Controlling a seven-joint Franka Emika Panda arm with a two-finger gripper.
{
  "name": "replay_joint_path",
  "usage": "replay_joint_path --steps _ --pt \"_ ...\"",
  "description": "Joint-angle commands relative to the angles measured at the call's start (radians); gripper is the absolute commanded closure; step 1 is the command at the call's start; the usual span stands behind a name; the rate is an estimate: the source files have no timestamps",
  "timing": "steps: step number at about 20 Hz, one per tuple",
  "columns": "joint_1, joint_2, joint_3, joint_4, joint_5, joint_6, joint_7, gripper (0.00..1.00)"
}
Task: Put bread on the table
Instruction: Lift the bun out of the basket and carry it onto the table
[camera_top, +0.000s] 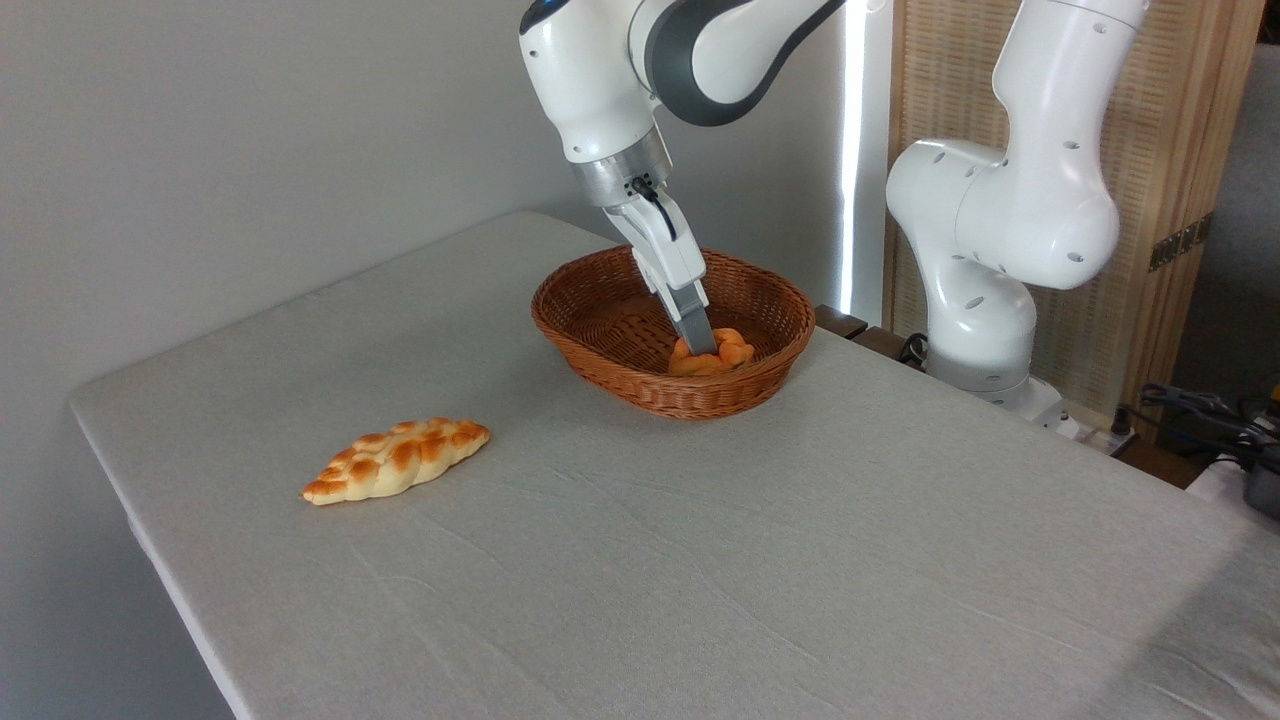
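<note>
Bread (714, 354) sits inside the wicker basket (600, 352), toward the basket's 4 o'clock side, orange-brown lumpy top showing above the near rim. Gripper (700, 345) reaches down into the basket at a slant from the 11 o'clock direction, one grey finger (694, 322) visible across the front of the bun, tip at its top. Looks clamped on the bread, but the second finger is hidden behind the first, so the jaw gap itself can't be read; can't tell whether the bun is lifted off the basket floor or resting on it. Basket stands on the table (760, 560) at roughly 12 o'clock from the tabletop's centre, close to the far edge. Braided loaf (396, 460) lies flat on the grey cloth at about 9 o'clock, well apart from the basket, long axis tilted up toward the right. Arm (620, 80) comes in from the top of frame, white links with a dark grey joint band; its base column (1000, 260) stands beyond the table's far right edge at 2 o'clock. Wooden slatted screen (1160, 140) behind the base. Cables (1200, 415) on the floor at far right.
</note>
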Motion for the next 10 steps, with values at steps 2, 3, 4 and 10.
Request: replay_joint_path --steps 2,3,4,10 --pt "0.003 0.002 0.004 0.108 -0.007 -0.128 0.019 1.00" --pt "0.003 0.002 0.004 0.142 -0.007 -0.160 0.019 1.00" --pt "0.001 0.002 0.002 0.168 -0.007 -0.185 0.017 1.00" --pt "-0.005 0.023 0.077 0.267 -0.005 -0.178 0.028 1.00"
